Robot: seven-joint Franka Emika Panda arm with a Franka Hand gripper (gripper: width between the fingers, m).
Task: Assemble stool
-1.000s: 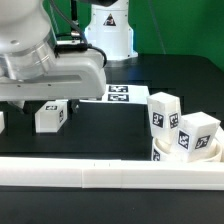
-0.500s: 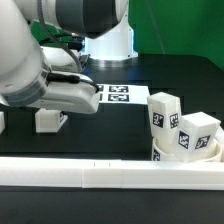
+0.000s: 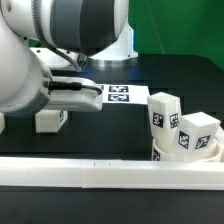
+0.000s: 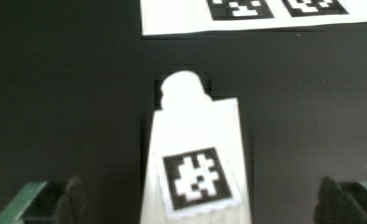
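Hand (image 4: 199, 200) empty, fingers (image 4: 45, 200) spread wide apart, approx. centred over stool leg (image 4: 198, 120) lying flat on worktop (image 4: 64, 110) betw. them, leg long axis perp. to closing line, so straight descent should suffice.

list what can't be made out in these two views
- Wrist view: the fingers are blurred and cut off by the edge; so is the tagged end of the leg.
- Exterior view: the arm hides the fingers and the leg's top.
- Exterior view: the front rail hides the lower part of the seat.
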